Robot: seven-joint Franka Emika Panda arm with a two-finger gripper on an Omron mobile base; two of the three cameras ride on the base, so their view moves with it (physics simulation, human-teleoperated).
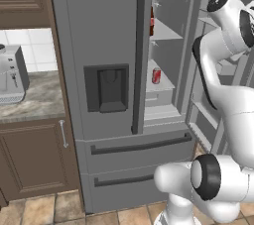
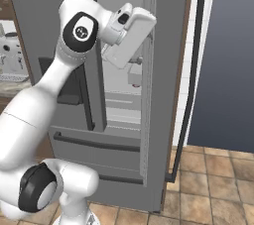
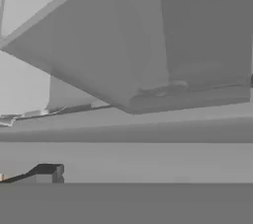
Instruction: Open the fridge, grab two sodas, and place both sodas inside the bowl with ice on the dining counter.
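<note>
The grey fridge has its left door shut and its right door swung open. A short red can stands on a middle shelf. The dark cola bottle stands on a higher shelf, half hidden by the left door's edge. My arm reaches up into the open side. The gripper hangs near the inner face of the open door, apart from both sodas. In the hand view the dark end of a fridge handle sits far to the left against grey fridge panels, with nothing held. The bowl, ice and dining counter are out of view.
A coffee machine stands on a narrow counter left of the fridge, with brown cabinets above and below it. Two fridge drawers sit under the doors. Right of the open door are a dark wall and tiled floor.
</note>
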